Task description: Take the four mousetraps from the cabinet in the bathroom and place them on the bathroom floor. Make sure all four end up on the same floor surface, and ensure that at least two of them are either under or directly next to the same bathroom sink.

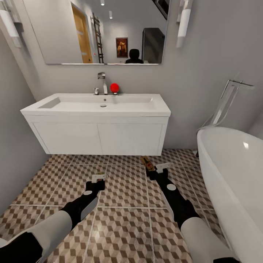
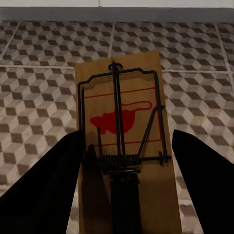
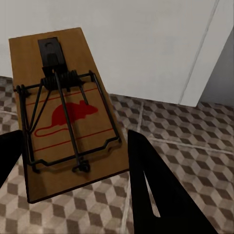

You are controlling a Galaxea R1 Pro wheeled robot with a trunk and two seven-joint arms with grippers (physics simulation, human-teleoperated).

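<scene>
Below the sink (image 1: 95, 109), over the bathroom floor (image 1: 124, 226), your left gripper (image 1: 98, 179) and right gripper (image 1: 155, 168) each clamp one mousetrap (image 2: 124, 146) (image 3: 63, 117) (light, stiff wood); keep hold by board edges, away from wire.

No legible words, brand names or numbers appear anywhere. The only printed marks are on the two mousetraps: the board seen from the left wrist (image 2: 124, 141) carries a red rodent silhouette framed by thin red lines, and the board seen from the right wrist (image 3: 66, 114) carries the same red rodent emblem with red ruled lines.
</scene>
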